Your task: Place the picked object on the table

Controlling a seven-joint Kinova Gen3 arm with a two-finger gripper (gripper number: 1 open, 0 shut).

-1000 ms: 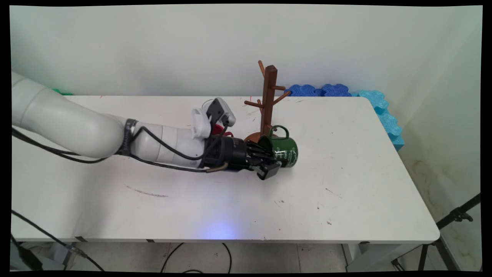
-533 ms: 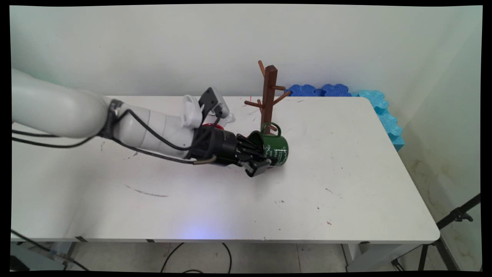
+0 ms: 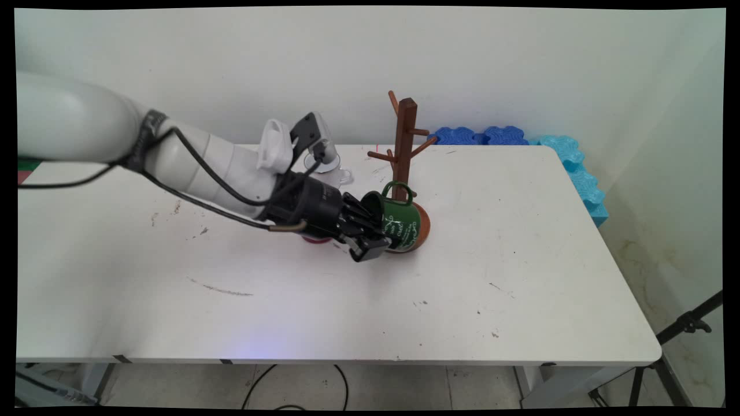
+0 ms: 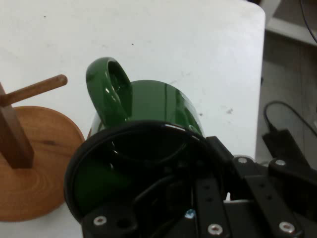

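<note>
End effector [image 3: 374,238] pinching rim of green mug [image 3: 400,222], mug held sideways w/ handle up, beside wooden mug tree [image 3: 404,150].

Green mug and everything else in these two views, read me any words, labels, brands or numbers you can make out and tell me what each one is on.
Green mug: white script lettering on its side in the main view, too small and blurred to read; the hand view shows only its unlettered side.
Gripper, wooden mug tree, table: no readable text.
</note>
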